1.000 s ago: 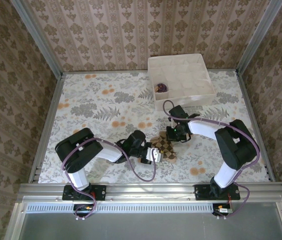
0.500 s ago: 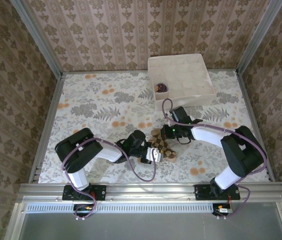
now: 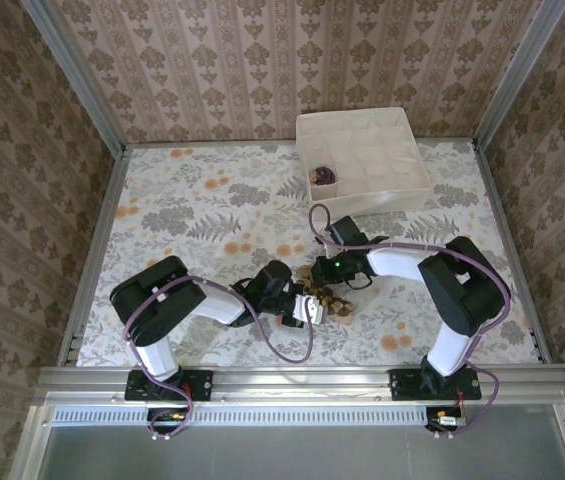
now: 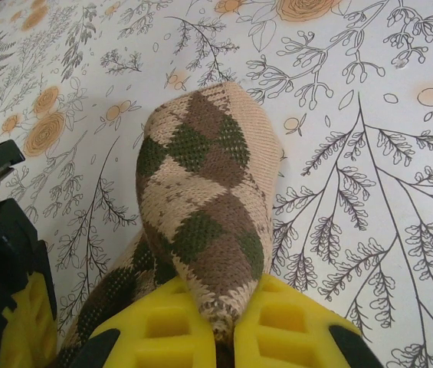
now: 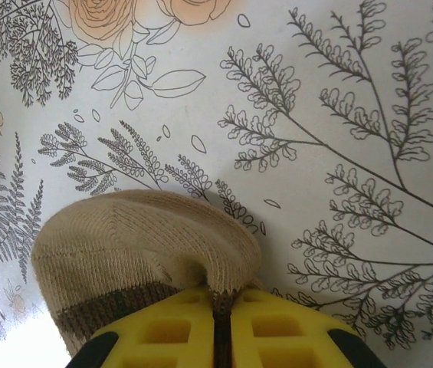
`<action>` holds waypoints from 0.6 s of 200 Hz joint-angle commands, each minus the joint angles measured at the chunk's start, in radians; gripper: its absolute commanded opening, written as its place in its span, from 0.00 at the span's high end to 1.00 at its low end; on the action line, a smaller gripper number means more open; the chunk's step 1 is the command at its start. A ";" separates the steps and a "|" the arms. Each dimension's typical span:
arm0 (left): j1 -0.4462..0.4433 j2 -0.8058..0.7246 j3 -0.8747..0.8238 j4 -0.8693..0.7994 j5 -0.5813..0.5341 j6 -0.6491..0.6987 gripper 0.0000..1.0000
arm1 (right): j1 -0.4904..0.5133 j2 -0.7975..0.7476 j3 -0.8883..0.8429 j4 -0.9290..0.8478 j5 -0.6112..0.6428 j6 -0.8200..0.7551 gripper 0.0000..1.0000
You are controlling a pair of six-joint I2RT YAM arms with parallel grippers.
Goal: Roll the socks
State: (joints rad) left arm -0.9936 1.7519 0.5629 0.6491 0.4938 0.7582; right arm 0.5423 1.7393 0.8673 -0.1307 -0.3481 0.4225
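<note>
The brown-tan argyle sock point(image 3: 330, 298) lies partly gathered near the table's front middle, between both grippers. My left gripper point(image 3: 309, 308) is shut on one end of it; in the left wrist view the yellow fingers point(image 4: 162, 330) pinch a fold of the argyle sock point(image 4: 201, 184), which arches up over the cloth. My right gripper point(image 3: 323, 274) is shut on the tan toe end point(image 5: 139, 238), the fabric squeezed between its yellow fingers point(image 5: 277, 326). The dark purple sock point(image 3: 322, 175) sits rolled in a front-left cell of the box.
The white divider box point(image 3: 417, 150) stands at the back right of the flower-patterned tablecloth point(image 3: 192, 220). Metal rails point(image 3: 92, 250) and papered walls border the table. The two grippers stand very close together over the sock.
My right gripper has swung left toward the left gripper with the toe end in it. The sock, flat a second ago, is now only partly gathered. The left gripper stays put.
</note>
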 commanded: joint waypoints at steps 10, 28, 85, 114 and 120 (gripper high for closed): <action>-0.008 0.012 -0.058 -0.089 -0.078 -0.079 1.00 | 0.018 0.083 0.012 -0.122 0.108 0.022 0.87; -0.023 0.002 -0.056 -0.108 -0.068 -0.126 1.00 | 0.015 0.094 0.007 -0.153 0.172 0.045 0.87; -0.045 0.019 -0.108 -0.040 0.000 -0.219 1.00 | 0.002 0.131 0.007 -0.137 0.199 0.113 0.86; -0.045 0.012 -0.148 0.012 -0.036 -0.368 1.00 | 0.002 0.147 -0.007 -0.107 0.195 0.149 0.85; -0.045 0.009 -0.151 0.012 -0.040 -0.397 1.00 | 0.002 0.145 -0.008 -0.101 0.195 0.154 0.85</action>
State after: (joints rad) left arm -1.0161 1.7416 0.4747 0.7860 0.4469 0.5373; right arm 0.5526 1.7760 0.9165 -0.1802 -0.3004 0.5308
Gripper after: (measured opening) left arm 0.067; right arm 0.147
